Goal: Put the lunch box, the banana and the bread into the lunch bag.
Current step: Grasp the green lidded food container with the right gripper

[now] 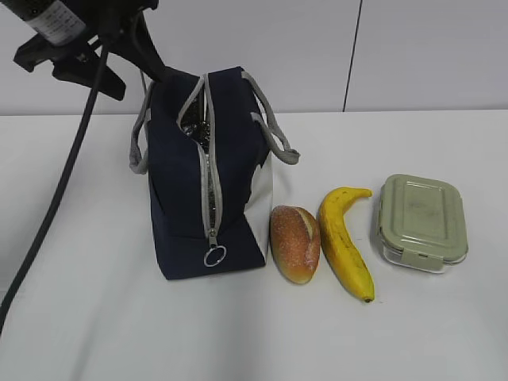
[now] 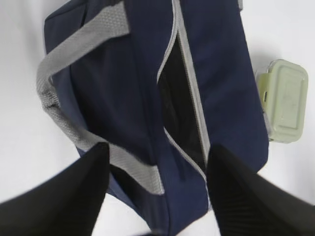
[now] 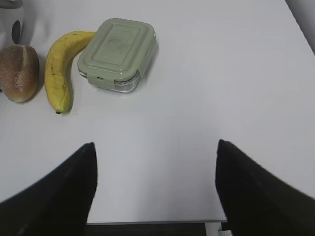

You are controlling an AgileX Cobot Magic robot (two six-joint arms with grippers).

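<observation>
Lunch bag (image 1: pixel 202 190) upright, zipper parted for loading. Bread (image 1: pixel 295 243), banana (image 1: pixel 345 240), lunch box (image 1: pixel 421 221) wait right on desk (image 1: pixel 444 333). Left claw (image 2: pixel 157 191) open above bag, holds nothing; right claw (image 3: pixel 155 189) open, empty.

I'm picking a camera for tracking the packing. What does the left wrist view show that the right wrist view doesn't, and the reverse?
Only the left wrist view shows the bag from above, its zipper slot partly open and dark inside, with its grey handle. Only the right wrist view shows the banana and the bread, lying side by side on the table. Both show the lunch box, lid on, and open jaws holding nothing.
</observation>
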